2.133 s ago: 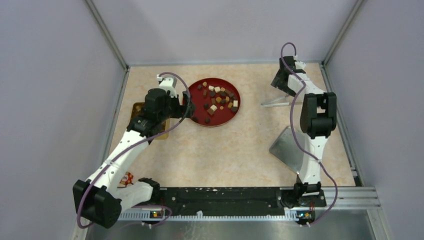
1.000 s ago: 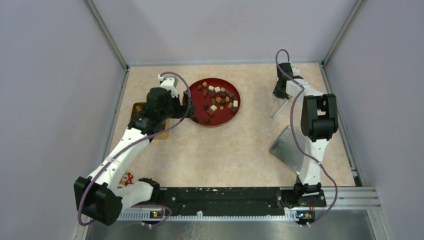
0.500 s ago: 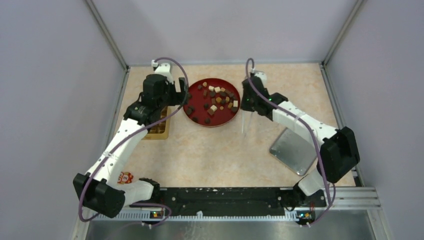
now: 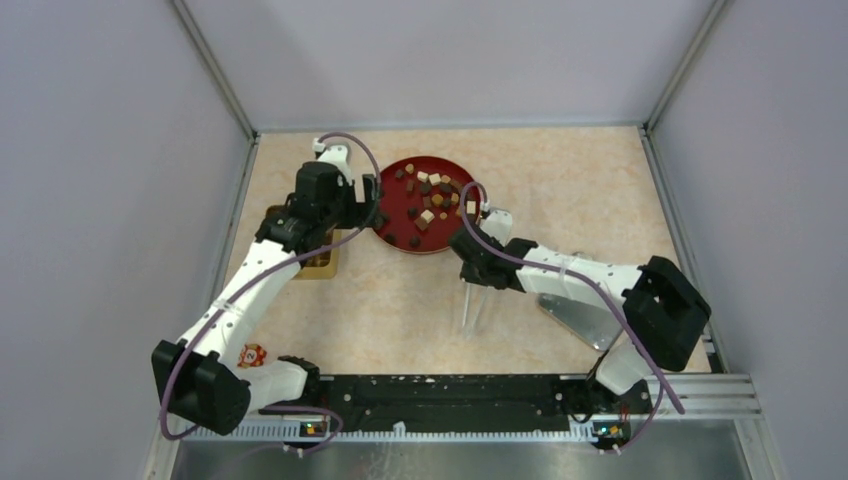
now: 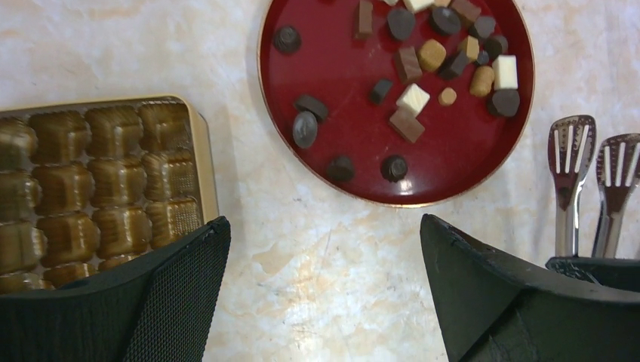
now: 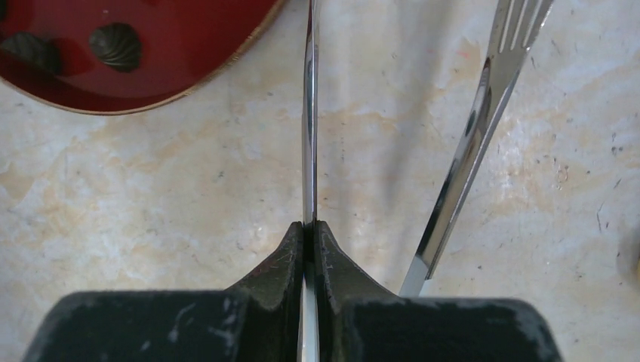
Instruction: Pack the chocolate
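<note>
Tool in hand: the right end effector [image 6: 309, 230] pinches one arm of the tongs [image 6: 472, 151], just below the plate [image 5: 332, 68]. The left end effector [image 5: 324, 226] gapes empty. Next, probably, the tongs must nip a chocolate [image 5: 413, 98].

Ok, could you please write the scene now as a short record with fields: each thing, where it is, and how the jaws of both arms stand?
chocolate: loose dark, tan and cream pieces, all on the plate
plate: red, round, beside the tray
tray: gold, the cavities in view are empty
tongs: metal, tips close to the plate rim
left gripper: jaws open, holding nothing, above the gap between tray and plate
right gripper: jaws shut on one arm of the tongs, other arm free
</note>
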